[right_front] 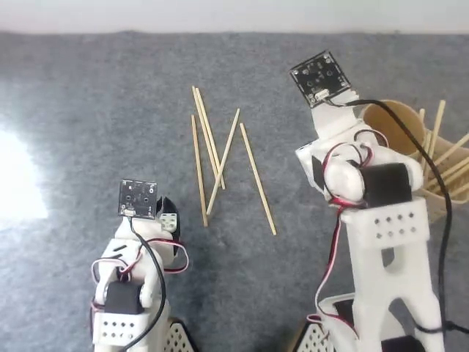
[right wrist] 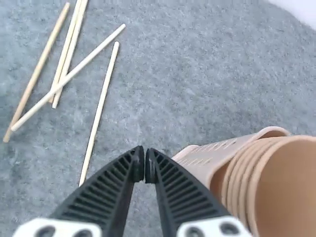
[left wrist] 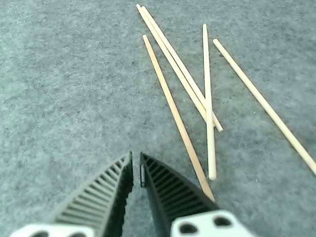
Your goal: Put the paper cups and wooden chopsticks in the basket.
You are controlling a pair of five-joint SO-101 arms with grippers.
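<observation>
Several wooden chopsticks (right_front: 220,158) lie loose and partly crossed on the grey carpet between the two arms; they also appear in the left wrist view (left wrist: 180,86) and the right wrist view (right wrist: 66,74). My left gripper (left wrist: 136,159) is shut and empty, low over the carpet just short of the nearest chopstick (left wrist: 173,111). My right gripper (right wrist: 144,154) is shut and empty, beside the beige basket (right wrist: 205,155). A stack of paper cups (right wrist: 276,187) sits in the basket, along with more chopsticks (right_front: 440,150).
The grey carpet (right_front: 88,110) stretches open to the left and far side. The right arm (right_front: 366,183) stands tall over the basket's near side. A pale floor or wall strip (right_front: 234,15) borders the carpet's far edge.
</observation>
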